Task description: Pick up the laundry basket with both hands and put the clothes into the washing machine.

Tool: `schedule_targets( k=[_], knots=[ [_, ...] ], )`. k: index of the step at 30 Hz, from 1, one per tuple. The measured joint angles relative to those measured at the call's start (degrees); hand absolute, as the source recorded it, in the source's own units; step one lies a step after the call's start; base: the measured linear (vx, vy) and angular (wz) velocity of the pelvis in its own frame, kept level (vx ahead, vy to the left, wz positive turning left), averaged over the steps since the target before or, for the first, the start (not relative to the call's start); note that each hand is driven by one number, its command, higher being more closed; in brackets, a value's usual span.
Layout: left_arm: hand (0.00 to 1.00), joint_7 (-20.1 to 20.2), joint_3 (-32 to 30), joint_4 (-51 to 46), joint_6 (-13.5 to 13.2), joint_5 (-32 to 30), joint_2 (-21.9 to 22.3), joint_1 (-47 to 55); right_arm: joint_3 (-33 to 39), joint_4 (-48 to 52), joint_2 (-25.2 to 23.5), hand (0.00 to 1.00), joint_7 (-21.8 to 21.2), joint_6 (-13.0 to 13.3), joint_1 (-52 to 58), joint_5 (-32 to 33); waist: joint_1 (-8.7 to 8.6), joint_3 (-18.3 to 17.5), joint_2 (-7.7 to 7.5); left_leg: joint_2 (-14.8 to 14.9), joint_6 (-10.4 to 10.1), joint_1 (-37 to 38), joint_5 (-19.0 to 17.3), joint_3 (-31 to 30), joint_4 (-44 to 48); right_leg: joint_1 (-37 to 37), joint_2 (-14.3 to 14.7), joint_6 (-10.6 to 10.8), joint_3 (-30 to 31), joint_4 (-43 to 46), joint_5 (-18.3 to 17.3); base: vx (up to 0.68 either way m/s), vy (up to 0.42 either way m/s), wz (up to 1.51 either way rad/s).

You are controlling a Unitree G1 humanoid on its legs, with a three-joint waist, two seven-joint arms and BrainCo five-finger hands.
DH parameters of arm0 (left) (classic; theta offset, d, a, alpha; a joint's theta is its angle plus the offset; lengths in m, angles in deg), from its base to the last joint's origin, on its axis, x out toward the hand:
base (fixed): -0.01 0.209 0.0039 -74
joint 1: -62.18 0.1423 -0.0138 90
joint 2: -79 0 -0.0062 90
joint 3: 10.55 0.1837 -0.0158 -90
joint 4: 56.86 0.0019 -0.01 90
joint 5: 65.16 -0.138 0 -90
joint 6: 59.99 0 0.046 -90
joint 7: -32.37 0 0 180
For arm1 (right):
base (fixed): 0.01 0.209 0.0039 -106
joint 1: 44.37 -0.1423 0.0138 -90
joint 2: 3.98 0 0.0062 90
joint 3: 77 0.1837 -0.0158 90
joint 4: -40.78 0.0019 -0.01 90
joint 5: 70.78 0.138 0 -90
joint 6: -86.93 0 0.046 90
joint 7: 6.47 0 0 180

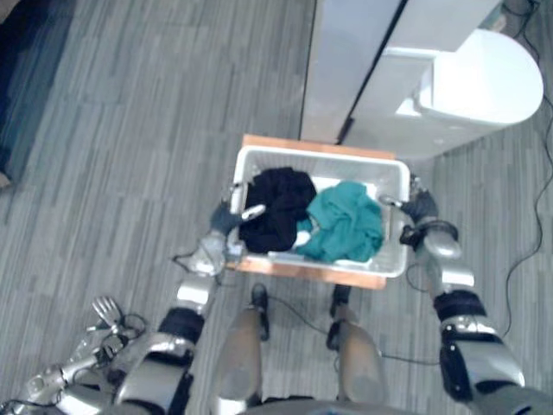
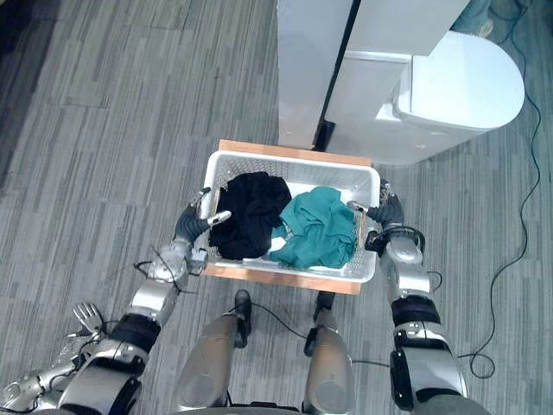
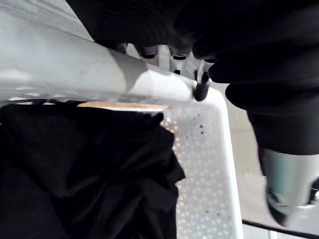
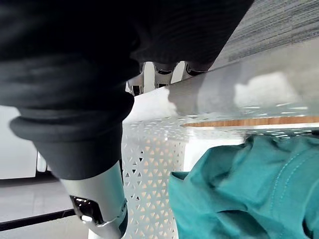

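Fingers (image 3: 175, 59) of the left hand (image 1: 226, 218) reach over the left rim of the laundry basket (image 1: 321, 161) from outside. Their dark tips are cut off behind the rim bar, while the thumb lies across the rim on the inside, so the hand is open around the rim. The right hand (image 2: 386, 212) does the same at the right rim: its fingers (image 4: 162, 69) are partly hidden behind the rim bar and its thumb points inward over the edge, the hand open around the rim.

The white perforated basket sits on a small wooden worktop (image 1: 307, 271) and covers nearly all of it. Wood shows as narrow strips along the far and near edges. Whether the basket has lifted off the wood cannot be made out.

Inside, a black garment (image 1: 276, 207) is heaped toward the worktop's left edge and a teal garment (image 1: 346, 223) toward its right edge, touching in the middle. A small pale scrap between them is too small to identify.

Beyond the far edge stands a tall pale cabinet (image 1: 346, 60), and just beside it the white washing machine (image 1: 484, 78) with a rounded top, cut off by the frame. Grey plank floor (image 1: 130, 130) lies all around.
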Motion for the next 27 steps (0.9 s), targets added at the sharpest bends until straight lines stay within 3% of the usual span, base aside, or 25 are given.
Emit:
schedule_targets(
  k=[10, 27],
  knots=[
    [0.0, -4.09, -0.26, 7.52, 0.52, -3.68, -2.51, -9.44, -0.06, 0.0, -0.1, 0.0, 1.97, -0.02, -2.51, -1.03, -0.29, 1.84, -1.52, 1.06, -0.02, -1.71, 0.0, 1.43, 0.19, -2.92, 0.92, -0.46, 1.51, 0.36, 0.37, -0.01, -0.006, -0.09],
    [0.0, -5.57, -0.28, 8.82, -0.77, -6.5, -3.26, -13.85, -0.5, -6.9, -2.89, 0.0, 2.22, 0.5, -5.44, -1.17, -0.36, 2.62, -2.87, 1.17, 0.01, -5.12, -0.03, 0.7, 1.62, -4.98, 0.91, -0.6, 1.04, 0.38, 0.83, -0.02, 0.003, 0.02]
  ],
)
